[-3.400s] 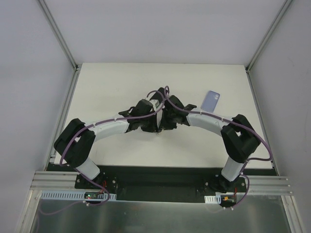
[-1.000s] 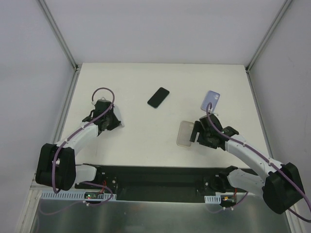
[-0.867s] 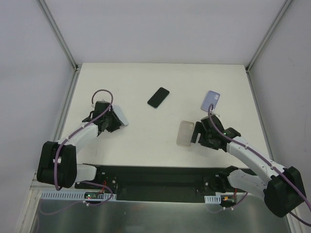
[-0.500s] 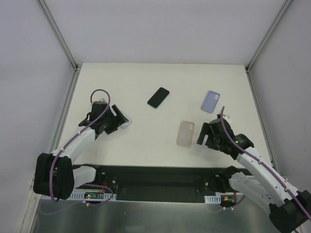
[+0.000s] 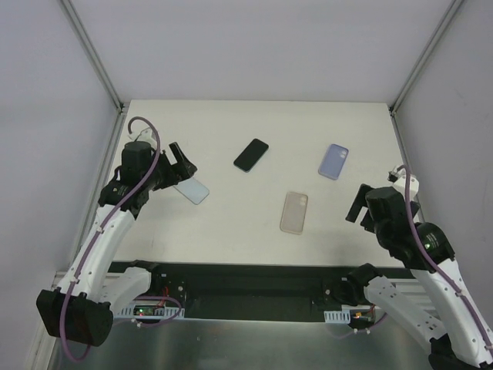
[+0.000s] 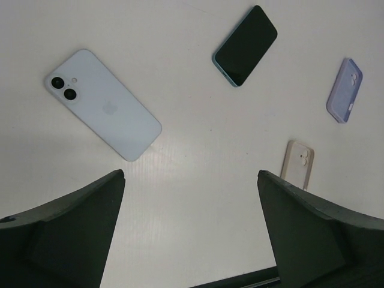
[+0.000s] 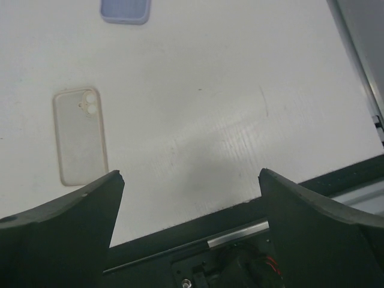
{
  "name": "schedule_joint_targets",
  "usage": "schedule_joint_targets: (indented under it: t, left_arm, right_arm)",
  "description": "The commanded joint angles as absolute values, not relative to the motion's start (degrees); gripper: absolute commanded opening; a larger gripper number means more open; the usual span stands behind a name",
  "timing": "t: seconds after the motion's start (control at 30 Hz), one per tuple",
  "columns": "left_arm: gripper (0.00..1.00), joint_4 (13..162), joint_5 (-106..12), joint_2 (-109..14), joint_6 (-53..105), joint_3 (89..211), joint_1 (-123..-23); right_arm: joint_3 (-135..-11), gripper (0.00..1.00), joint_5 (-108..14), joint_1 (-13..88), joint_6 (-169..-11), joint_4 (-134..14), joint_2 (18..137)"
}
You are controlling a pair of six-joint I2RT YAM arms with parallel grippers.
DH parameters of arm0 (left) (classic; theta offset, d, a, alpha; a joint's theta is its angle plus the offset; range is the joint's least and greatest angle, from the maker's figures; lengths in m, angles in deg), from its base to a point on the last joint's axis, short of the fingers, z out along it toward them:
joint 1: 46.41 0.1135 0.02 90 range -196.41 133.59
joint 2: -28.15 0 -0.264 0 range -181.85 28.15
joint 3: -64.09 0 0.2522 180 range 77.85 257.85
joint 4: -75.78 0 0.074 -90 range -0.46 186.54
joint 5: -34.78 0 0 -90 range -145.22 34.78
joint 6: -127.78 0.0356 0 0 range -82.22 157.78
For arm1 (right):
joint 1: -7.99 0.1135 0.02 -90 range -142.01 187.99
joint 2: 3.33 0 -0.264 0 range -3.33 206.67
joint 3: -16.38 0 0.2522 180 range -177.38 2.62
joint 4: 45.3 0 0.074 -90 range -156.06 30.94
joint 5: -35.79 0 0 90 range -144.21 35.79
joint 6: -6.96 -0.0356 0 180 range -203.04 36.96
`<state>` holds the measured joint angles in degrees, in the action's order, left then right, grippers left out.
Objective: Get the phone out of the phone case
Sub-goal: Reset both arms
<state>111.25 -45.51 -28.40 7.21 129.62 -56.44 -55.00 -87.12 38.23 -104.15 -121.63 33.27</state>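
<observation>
The light blue phone lies face down on the white table, bare of any case; the left wrist view shows its back and twin lenses. The clear beige phone case lies empty to the right of the middle. My left gripper hangs open above and just behind the phone, nothing between its fingers. My right gripper is open too, raised to the right of the case and over the table's near edge.
A black-screened phone lies at the middle back. A lavender case lies at the back right. The black base rail runs along the near edge. Enclosure walls stand close on both sides.
My left gripper opened, left the blue phone on the table and rose back to the left. My right gripper released the clear case and drew back to the near right.
</observation>
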Motion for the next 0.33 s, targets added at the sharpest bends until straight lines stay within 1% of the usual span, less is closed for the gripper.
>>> schedule_joint_targets:
  t: [0.0,0.3]
  left_arm:
    - [0.92,117.0,-51.2,-24.9,10.9,132.7,-56.1]
    - [0.94,118.5,-51.6,-24.8,11.5,134.0,-56.1]
  right_arm:
    - [-56.3,0.98,-94.5,38.0,-104.2,-128.9,31.8]
    - [-56.4,0.99,-98.2,38.0,-106.8,-131.0,30.6]
